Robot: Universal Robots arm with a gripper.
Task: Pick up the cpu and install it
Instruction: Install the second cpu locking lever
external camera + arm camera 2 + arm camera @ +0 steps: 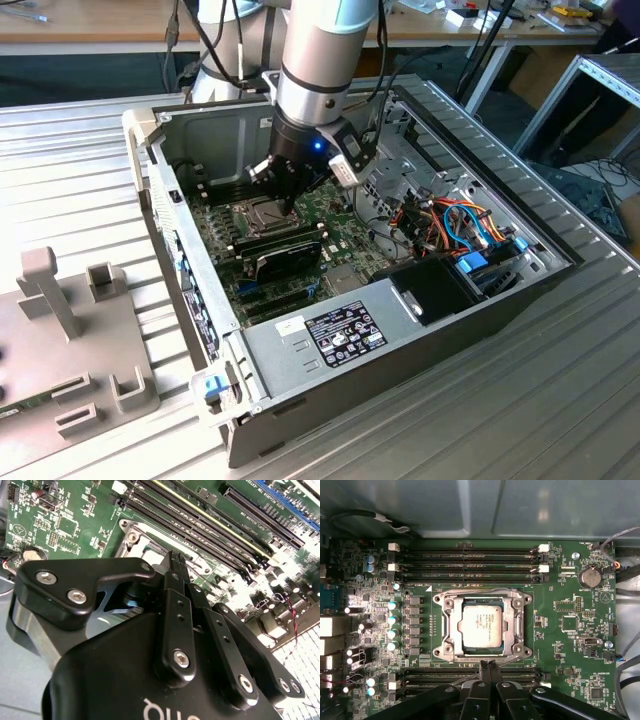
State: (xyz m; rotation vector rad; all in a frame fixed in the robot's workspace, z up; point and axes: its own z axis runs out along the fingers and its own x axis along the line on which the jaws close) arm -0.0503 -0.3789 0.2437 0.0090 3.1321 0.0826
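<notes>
Squarely framed: dull silver cpu (484, 626), matte black gripper (488, 667) pinched beside.

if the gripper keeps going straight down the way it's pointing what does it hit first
Probably the metal socket frame around the cpu; the gripper appears over its edge, though depth is unclear.

**Three cameras on one open computer case**

The exterior view stands off and above, looking down at an angle across the ribbed worktop (80, 180) into the open case (400, 330). The first wrist view faces straight down, close over the motherboard (560, 645). The second wrist view peers past the hand (174, 560) at a slant, closer still. Both wrist views share the socket frame (445, 625) and memory slots (470, 555).
</notes>
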